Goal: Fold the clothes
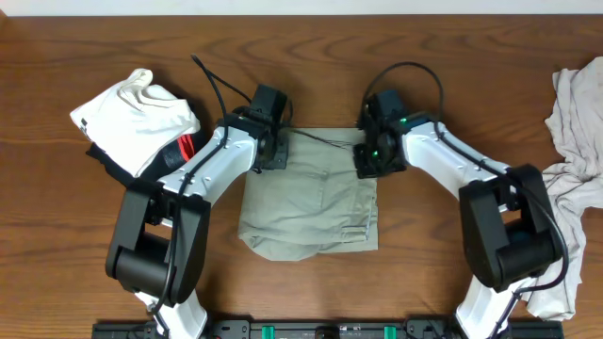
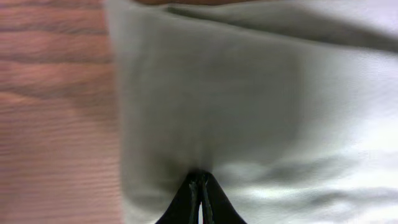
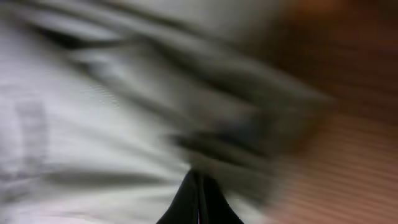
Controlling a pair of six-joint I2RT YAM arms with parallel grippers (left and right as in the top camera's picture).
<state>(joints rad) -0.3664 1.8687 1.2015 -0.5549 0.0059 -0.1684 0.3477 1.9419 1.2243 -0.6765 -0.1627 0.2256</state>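
The clothes in play are grey-green khaki shorts [image 1: 311, 202], lying folded in a rough rectangle at the middle of the table. My left gripper [image 1: 274, 155] sits at their far left corner and my right gripper [image 1: 367, 160] at their far right corner. In the left wrist view the left gripper [image 2: 200, 180] is shut, and the shorts [image 2: 249, 93] pucker at its tip beside their left edge. The right wrist view is blurred; there the right gripper [image 3: 198, 180] is shut, and creases in the shorts [image 3: 93, 124] radiate from its tip.
A white garment [image 1: 137, 118] lies bunched at the far left over a black-and-red one [image 1: 184, 148]. An off-white garment [image 1: 575, 122] hangs along the right edge. Bare wooden table [image 1: 57, 235] shows on both sides of the shorts.
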